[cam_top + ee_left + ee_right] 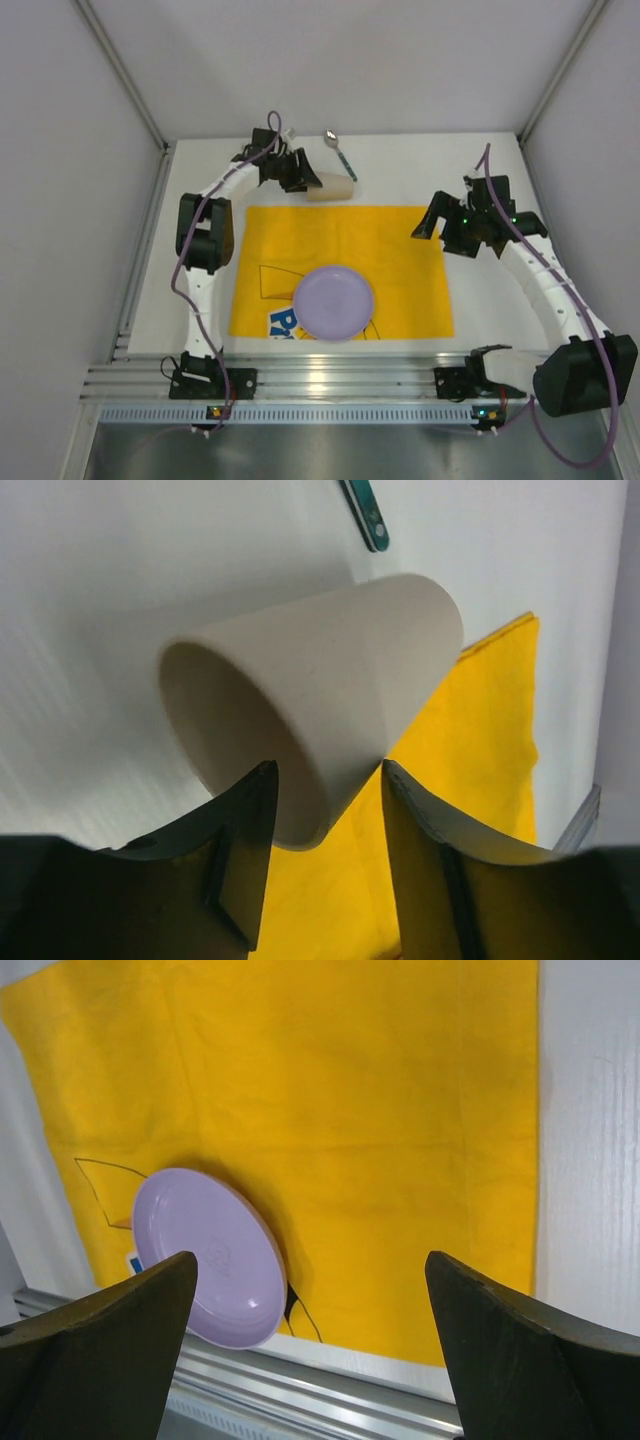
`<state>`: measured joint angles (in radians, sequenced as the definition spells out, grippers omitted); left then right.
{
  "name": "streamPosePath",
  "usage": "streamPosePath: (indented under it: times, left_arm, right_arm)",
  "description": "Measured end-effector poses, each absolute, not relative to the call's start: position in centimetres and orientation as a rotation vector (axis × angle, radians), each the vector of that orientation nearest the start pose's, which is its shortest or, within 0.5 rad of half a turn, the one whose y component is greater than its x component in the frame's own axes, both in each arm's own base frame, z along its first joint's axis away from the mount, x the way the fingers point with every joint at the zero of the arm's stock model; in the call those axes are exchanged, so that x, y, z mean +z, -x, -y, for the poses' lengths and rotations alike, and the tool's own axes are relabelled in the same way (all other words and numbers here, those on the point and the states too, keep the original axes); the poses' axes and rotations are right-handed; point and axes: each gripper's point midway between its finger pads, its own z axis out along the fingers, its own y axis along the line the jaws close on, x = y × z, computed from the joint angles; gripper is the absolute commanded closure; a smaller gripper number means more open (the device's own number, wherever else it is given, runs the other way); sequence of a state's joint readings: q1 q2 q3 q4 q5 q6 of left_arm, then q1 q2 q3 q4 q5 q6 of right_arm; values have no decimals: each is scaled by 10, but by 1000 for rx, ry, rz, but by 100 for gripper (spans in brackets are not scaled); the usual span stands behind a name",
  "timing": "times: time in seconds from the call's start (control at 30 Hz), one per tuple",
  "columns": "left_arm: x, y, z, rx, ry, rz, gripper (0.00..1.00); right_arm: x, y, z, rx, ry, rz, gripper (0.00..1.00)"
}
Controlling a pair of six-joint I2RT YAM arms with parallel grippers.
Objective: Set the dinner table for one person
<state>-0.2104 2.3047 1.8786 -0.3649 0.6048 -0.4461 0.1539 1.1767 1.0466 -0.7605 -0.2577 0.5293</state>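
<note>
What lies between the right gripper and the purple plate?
Only bare yellow placemat. In the right wrist view, the open right gripper hovers with cloth alone between it and the purple plate; the top view agrees.
</note>
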Motion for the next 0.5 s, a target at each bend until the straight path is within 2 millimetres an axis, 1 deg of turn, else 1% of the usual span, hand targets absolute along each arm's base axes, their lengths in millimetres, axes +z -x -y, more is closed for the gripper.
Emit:
streamPosePath:
  times: [0.03,0.07,0.13,0.17,0.27,0.3,0.33,0.4,0.43,0.5]
  left_arm:
    - [89,-526,233,-1053,-31,-2413,55]
    - [91,-524,237,-1080,-36,-2410,64]
    - [96,-522,244,-1122,-41,-2396,71]
    - [99,-522,248,-1143,-49,-2383,77]
    - [109,-520,260,-1208,-68,-2357,85]
    - [113,-519,265,-1229,-78,-2348,94]
    - [118,-518,269,-1245,-88,-2337,99]
    - [129,-518,281,-1260,-126,-2311,100]
    - [132,-517,285,-1258,-141,-2307,100]
    - [137,-512,294,-1239,-181,-2319,100]
  right_arm:
    - [175,-278,-108,594,-357,-2504,3]
    - [172,-278,-107,588,-357,-2513,3]
    - [166,-279,-107,579,-358,-2535,3]
    - [163,-279,-107,575,-361,-2547,3]
    - [151,-282,-107,568,-368,-2591,3]
    - [147,-282,-108,565,-367,-2605,3]
    - [144,-283,-108,564,-366,-2617,3]
    - [141,-285,-109,562,-360,-2633,3]
    - [141,-288,-109,562,-353,-2635,3]
    - [147,-295,-110,568,-339,-2621,3]
